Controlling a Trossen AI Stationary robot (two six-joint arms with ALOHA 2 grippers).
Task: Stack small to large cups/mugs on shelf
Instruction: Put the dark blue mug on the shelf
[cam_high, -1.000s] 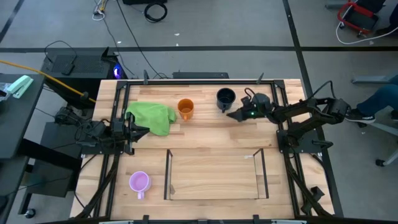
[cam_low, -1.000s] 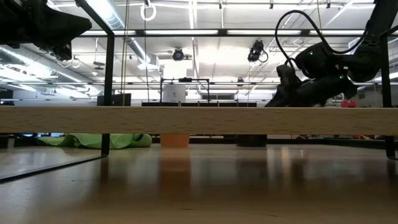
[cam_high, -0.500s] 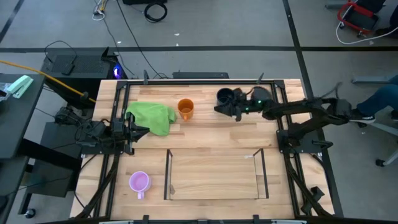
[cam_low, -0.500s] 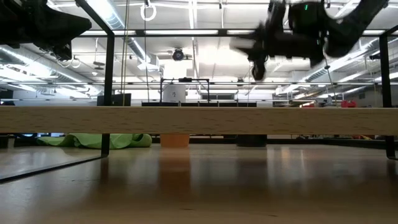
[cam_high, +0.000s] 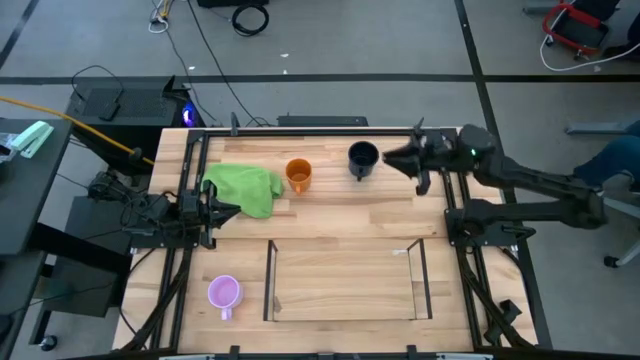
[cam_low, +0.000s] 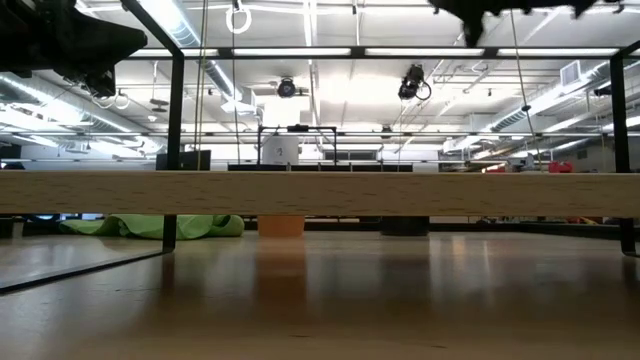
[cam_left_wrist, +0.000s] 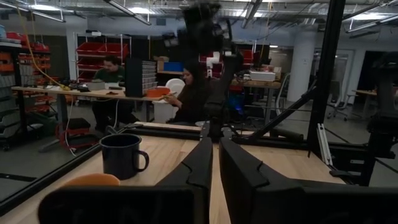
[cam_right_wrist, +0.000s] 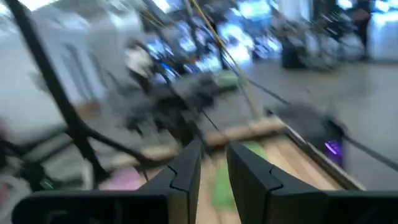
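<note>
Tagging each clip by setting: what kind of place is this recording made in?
Most likely a robotics lab or workshop. Behind the wooden table there are red parts bins, workbenches with people seated, and long ceiling strip lights over an open hall.

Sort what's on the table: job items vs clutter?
Job items:
- black mug, far side
- orange mug, beside the cloth
- light purple mug, near left, outside the shelf
- shelf, nothing in it

Just lying about:
- green cloth, left of the orange mug
</note>
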